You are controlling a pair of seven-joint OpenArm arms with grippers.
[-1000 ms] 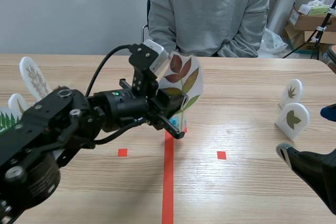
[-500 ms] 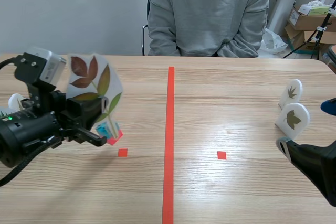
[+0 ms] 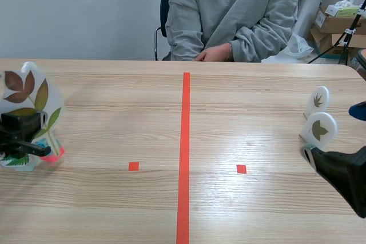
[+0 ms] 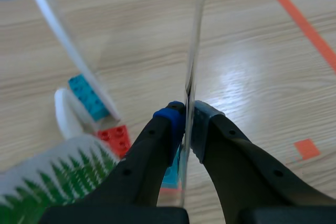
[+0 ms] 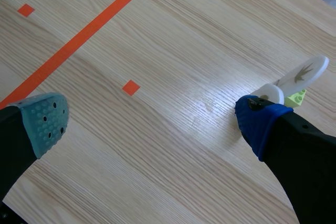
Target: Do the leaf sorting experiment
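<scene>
My left gripper is at the table's far left, shut on the lower part of a white leaf card showing brown, yellow and green leaves. In the left wrist view this card is edge-on, pinched in the left gripper. Beside it stand a fern card and another white card on a teal brick base; a red brick lies between them. My right gripper is open well above the table at the right edge, near two leaf cards.
A person in a grey sweater sits across the table with hands folded at its far edge. Behind the right gripper's far finger stands a leaf card on a green base. Boxes are stacked beyond the table's right corner.
My left arm has swung the leaf card from the centre line to the far left, down among the cards there. The person has shifted, hands now showing. The right arm has barely moved.
</scene>
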